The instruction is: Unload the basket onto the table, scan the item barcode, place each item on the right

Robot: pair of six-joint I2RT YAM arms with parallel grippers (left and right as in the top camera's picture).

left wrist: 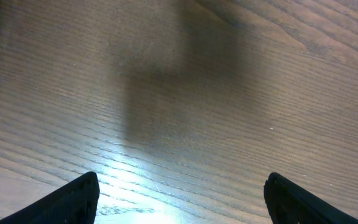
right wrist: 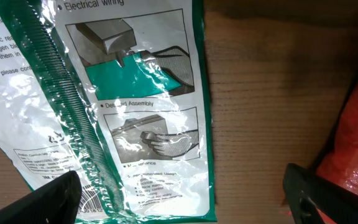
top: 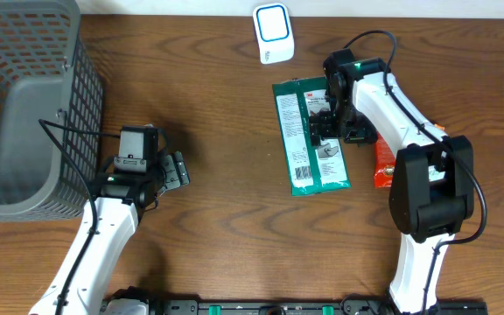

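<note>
One packet (top: pixel 310 140), green and white, lies flat on the table (top: pixel 226 105) directly under the right claw (top: pixel 324 122), printed side up. That claw is released, its fingers wide apart above the packet and gripping nothing. In its wrist view one finger (right wrist: pixel 48 199) hangs over the packet's lower edge. The other finger (right wrist: pixel 328 199) hangs over bare wood beside a red pouch (right wrist: pixel 353 137). Past the packet's far end sits a white scanner (top: pixel 271 33). Well apart, the left claw (top: pixel 178 169) is spread open over bare wood, with a grey basket (top: pixel 24 105) near it.
</note>
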